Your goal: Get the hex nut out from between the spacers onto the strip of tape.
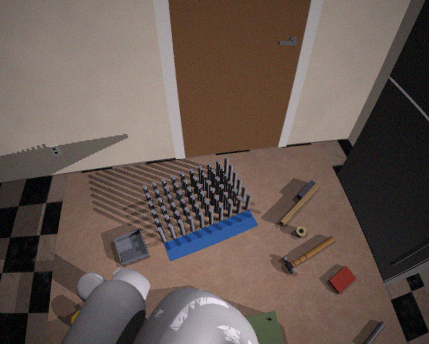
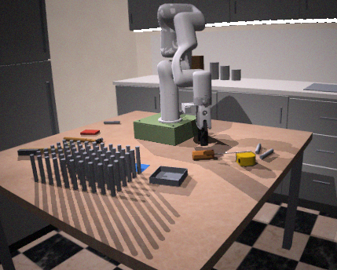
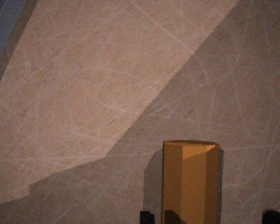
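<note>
A tan wooden table point(image 2: 239, 188) stands on a black-and-white checkered floor point(image 1: 15, 240), before a brown door point(image 1: 237, 75). On it, a grid of upright grey cylindrical spacers point(image 1: 197, 197) borders a blue strip of tape point(image 1: 212, 235); the hex nut among them cannot be made out. The hook pick's orange-brown handle point(image 2: 203, 155) lies flat just beyond the gripper point(image 2: 203, 138), whose jaws stand partly spread, grasping nothing.

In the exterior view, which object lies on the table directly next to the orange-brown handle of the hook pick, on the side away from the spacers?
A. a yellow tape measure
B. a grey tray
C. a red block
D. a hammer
A: the yellow tape measure lies just beyond the hook pick, on the side away from the spacers.
</note>
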